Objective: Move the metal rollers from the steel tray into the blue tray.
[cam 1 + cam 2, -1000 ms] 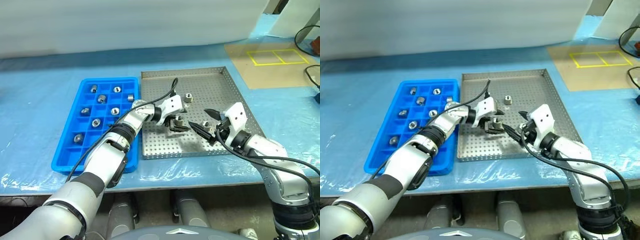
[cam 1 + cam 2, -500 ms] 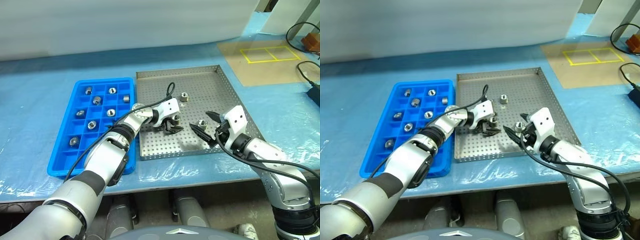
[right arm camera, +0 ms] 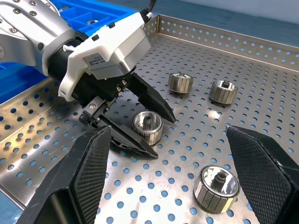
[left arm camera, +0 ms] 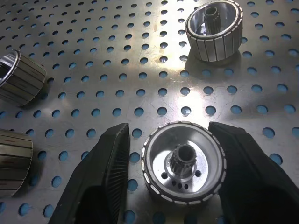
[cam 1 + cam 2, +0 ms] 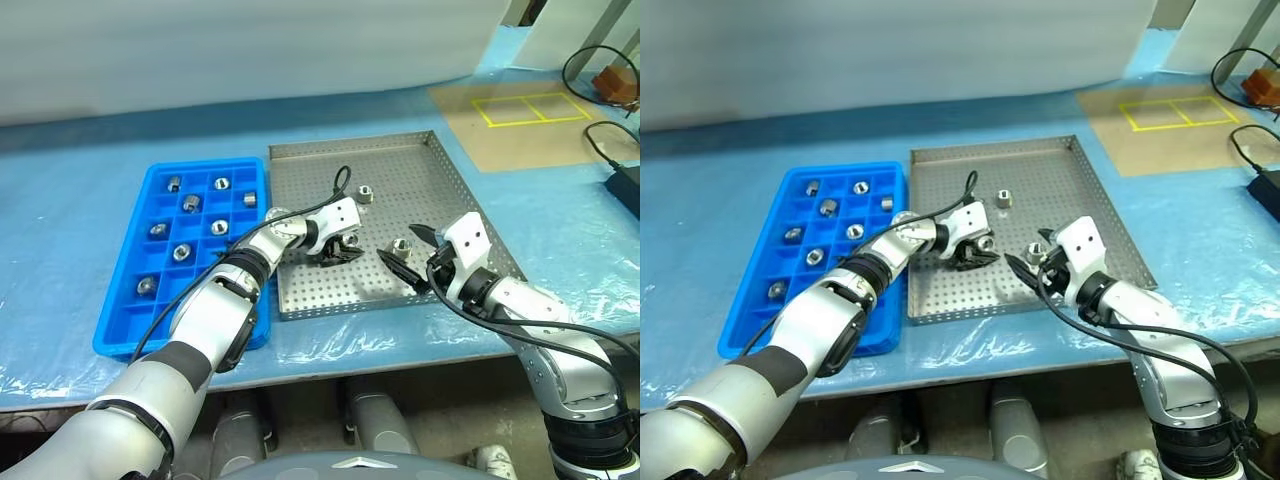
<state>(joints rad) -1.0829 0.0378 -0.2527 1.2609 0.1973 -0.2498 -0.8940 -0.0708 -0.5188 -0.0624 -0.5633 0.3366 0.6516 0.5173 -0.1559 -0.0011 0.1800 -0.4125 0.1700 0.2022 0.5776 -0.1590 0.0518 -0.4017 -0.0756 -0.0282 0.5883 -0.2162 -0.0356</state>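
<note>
Head view: left claw (image 5: 338, 250) sits low on the steel tray (image 5: 440, 180) astride a roller (image 5: 349, 241), right claw (image 5: 405, 262) spread wide nearby; blue tray (image 5: 120, 315) beside it holds rollers; left wrist view: fingers (image 4: 100, 172) flank the roller (image 4: 183, 168), contact unclear; right wrist view: roller (image 3: 147, 126) stands between them.

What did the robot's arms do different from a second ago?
The left gripper dropped lower onto the steel tray and narrowed its jaws around one roller; a slight gap shows on one side, so it is not clearly gripped. The right gripper stayed open and in place. The rollers in the blue tray stayed put.
</note>
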